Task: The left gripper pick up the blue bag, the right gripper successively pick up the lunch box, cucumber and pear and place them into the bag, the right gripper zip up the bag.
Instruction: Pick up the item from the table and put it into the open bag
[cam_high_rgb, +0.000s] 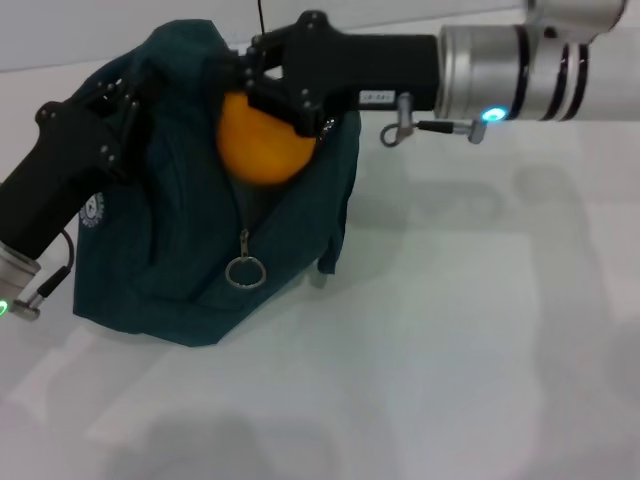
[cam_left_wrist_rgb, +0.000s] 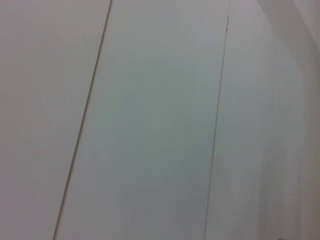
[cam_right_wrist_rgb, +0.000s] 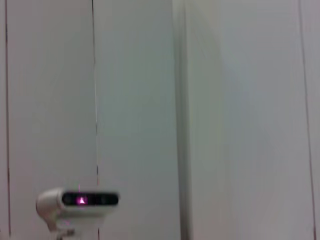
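pear (cam_high_rgb: 262, 140) sits at the mouth of the bag (cam_high_rgb: 190, 270), just below the right gripper (cam_high_rgb: 272, 85), which reaches in level from the right above the open zip. the ring pull (cam_high_rgb: 245, 272) hangs below. the left gripper (cam_high_rgb: 120, 110) comes up from the lower left and meets the bag's upper left edge; whether its fingers are closed on the fabric cannot be told. the risk, as a judgement: if the pear is left resting on the zip edge, it could roll out onto the table (cam_high_rgb: 480, 330), or the bag could sag if the left hold is weak. lunch box and cucumber are not visible.
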